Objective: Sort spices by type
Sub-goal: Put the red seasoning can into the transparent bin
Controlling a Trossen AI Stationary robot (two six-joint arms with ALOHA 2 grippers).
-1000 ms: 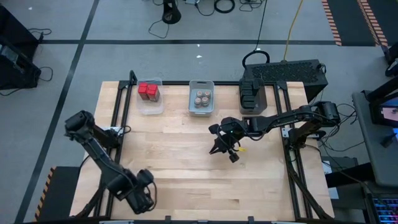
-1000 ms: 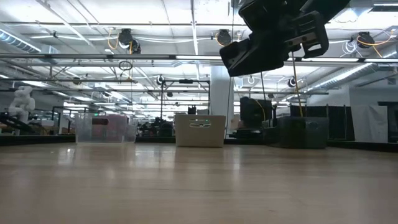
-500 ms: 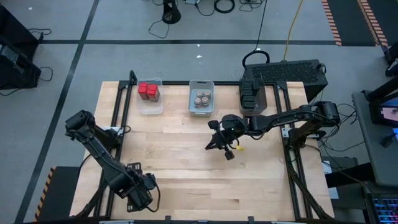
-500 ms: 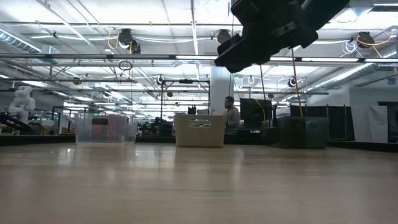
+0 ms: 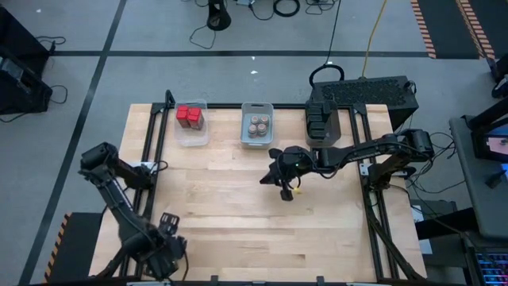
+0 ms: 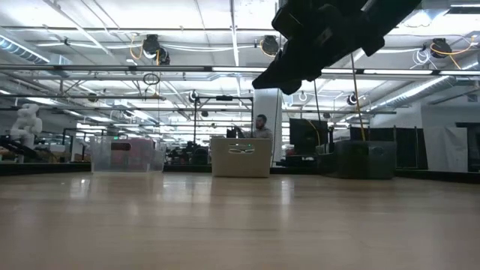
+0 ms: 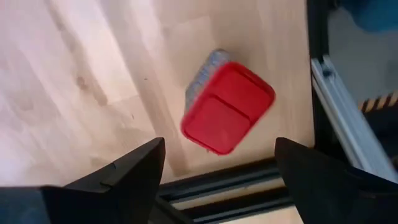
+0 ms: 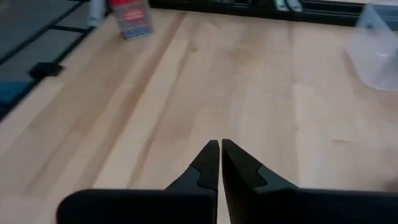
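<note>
A red-lidded spice box (image 7: 227, 109) stands on the wood close to the table's near left edge rail. My left gripper (image 7: 219, 147) hangs open above it, one finger on either side, touching nothing. In the high view the left gripper (image 5: 163, 236) covers that box. The right wrist view shows the same box (image 8: 129, 17) far off. Red blocks (image 5: 189, 117) sit in the clear bin (image 5: 191, 137), and round jars (image 5: 256, 124) in the grey bin (image 5: 256, 106). My right gripper (image 8: 219, 148) is shut and empty, raised over the table's middle (image 5: 274, 179).
A dark bin (image 5: 321, 121) stands at the far right, beside the other two. In the low view the three bins (image 6: 241, 156) line the far edge, a person (image 6: 260, 127) stands behind them, and bare wood lies in front. A black rail (image 7: 323, 93) borders the table by the box.
My left gripper has moved toward the table's left edge along the near side, and its arm has folded back. My right gripper has risen and drifted a little toward the left and far edges, staying shut.
</note>
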